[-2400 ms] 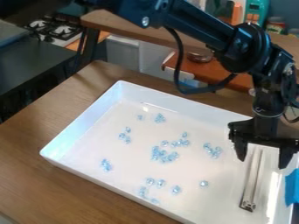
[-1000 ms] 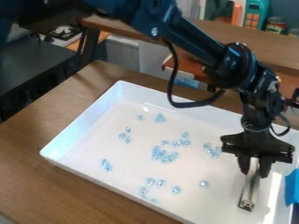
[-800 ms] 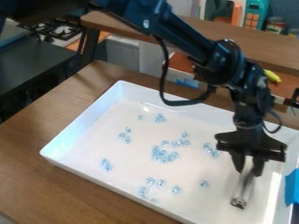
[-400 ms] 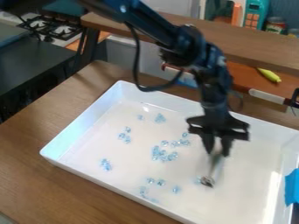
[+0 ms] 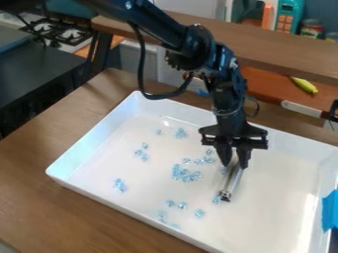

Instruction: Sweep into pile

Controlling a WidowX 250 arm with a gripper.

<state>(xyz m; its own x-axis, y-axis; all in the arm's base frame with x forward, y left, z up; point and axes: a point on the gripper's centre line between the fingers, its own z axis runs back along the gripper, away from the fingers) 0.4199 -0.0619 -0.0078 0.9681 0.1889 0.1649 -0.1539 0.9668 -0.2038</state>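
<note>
And here is the black tool (image 5: 235, 163), hanging over the white tray (image 5: 92, 141), its blunt, tapered tips drawn in narrow around the upper end of a slim metal bar (image 5: 231, 184). The bar is long, straight and shiny, tilted, its lower end down at the tray's floor, right there among the beads (image 5: 182, 174).

Lovely things, these beads: pale blue, clear, glassy, lumpy little shapes that catch the light. The thickest clump sits just left of the bar, with a smaller bunch just beyond it. One bead is right beside the bar's lower end. Out to the left, a short cluster; nearer the front wall, more in loose ones and twos; at the far side, a small knot and a single.

The tray itself is smooth and glossy, rectangular, with raised, slanting walls, and it rests on a brown surface (image 5: 39, 197) with visible wood grain. Over at the right edge, a patch of flat blue tape (image 5: 330, 210).

Up above, a thick black cable (image 5: 141, 64) droops in a loop beside the arm. Behind it all, a wooden shelf (image 5: 284, 44), and below that a long, curved yellow piece (image 5: 304, 85) on a reddish-brown counter (image 5: 264, 81).
</note>
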